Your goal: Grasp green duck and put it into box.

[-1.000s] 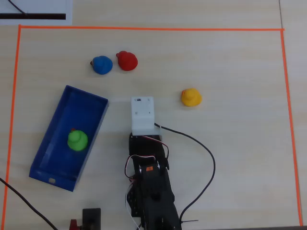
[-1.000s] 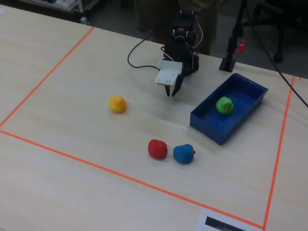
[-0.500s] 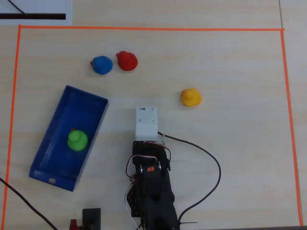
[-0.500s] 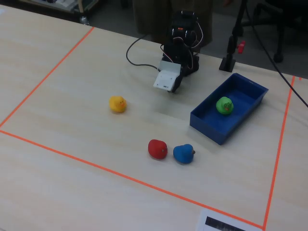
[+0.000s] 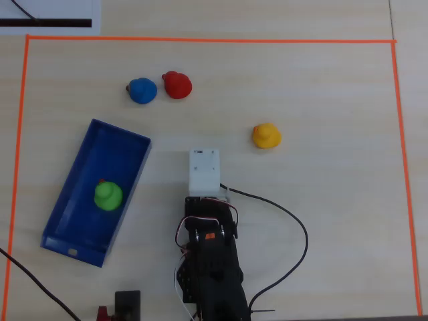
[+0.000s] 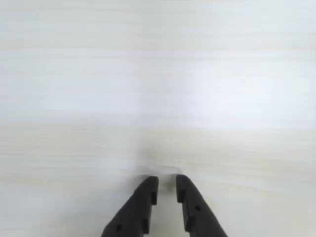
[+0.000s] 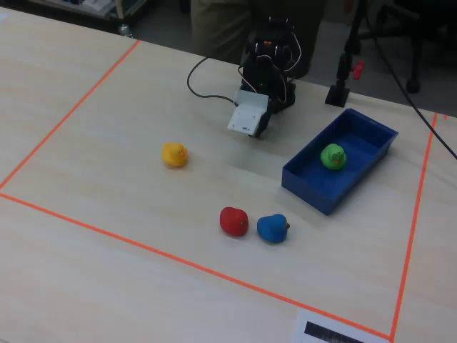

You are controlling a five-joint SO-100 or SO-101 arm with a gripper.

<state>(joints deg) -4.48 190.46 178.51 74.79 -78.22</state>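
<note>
The green duck (image 5: 108, 195) sits inside the blue box (image 5: 100, 154), left of the arm in the overhead view. It also shows in the fixed view (image 7: 333, 156), in the box (image 7: 321, 193). My gripper (image 6: 167, 180) shows in the wrist view as two black fingers with only a narrow gap, holding nothing, over bare pale table. In the overhead view the white wrist housing (image 5: 204, 170) hides the fingers. The arm is folded back near its base, apart from the box.
A blue duck (image 5: 142, 91) and a red duck (image 5: 177, 85) stand side by side beyond the box. A yellow duck (image 5: 266, 136) stands to the right. Orange tape (image 5: 200, 40) frames the work area. A black cable (image 5: 294, 227) loops right of the arm.
</note>
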